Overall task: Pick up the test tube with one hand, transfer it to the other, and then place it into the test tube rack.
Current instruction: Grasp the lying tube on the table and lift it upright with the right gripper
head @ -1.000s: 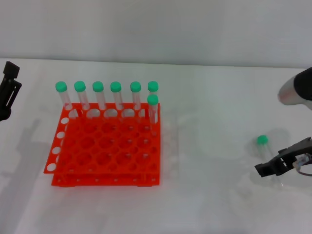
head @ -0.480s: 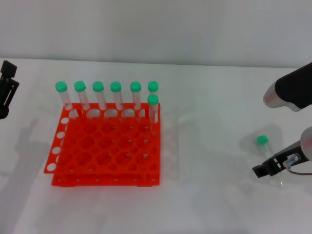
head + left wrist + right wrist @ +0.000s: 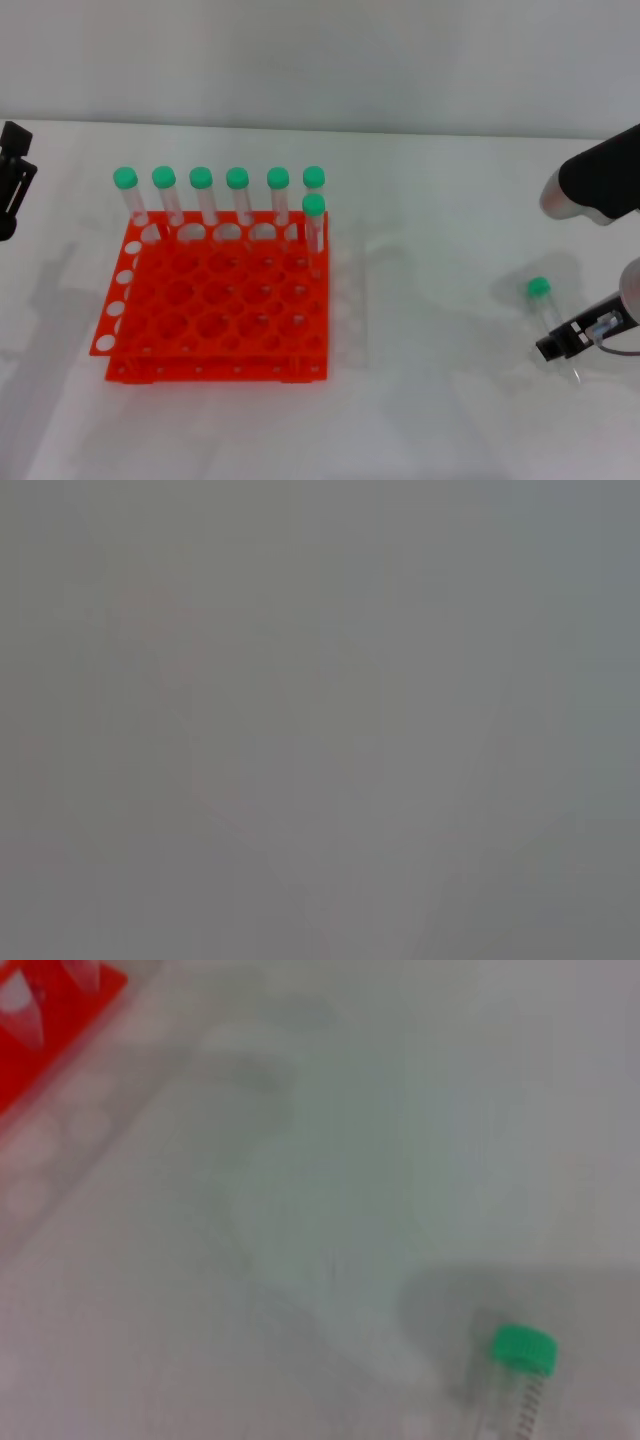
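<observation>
A clear test tube with a green cap (image 3: 540, 290) lies flat on the white table at the right, its tip pointing toward me. My right gripper (image 3: 558, 346) is low over the table, right beside the tube's lower body. The right wrist view shows the tube's cap (image 3: 523, 1348) close below the camera. The orange-red rack (image 3: 215, 371) stands at the left-centre; its corner shows in the right wrist view (image 3: 50, 1020). My left gripper (image 3: 12, 180) hangs parked at the far left edge. The left wrist view shows only grey.
Several green-capped tubes (image 3: 237, 180) stand upright in the rack's back row, and one more (image 3: 314, 206) stands in the row in front at its right end. My right forearm (image 3: 600, 185) reaches in from the right edge above the lying tube.
My right gripper has shifted a little to the right and lower beside the lying tube, with less of it showing. The forearm has come further into view. The tube has not moved.
</observation>
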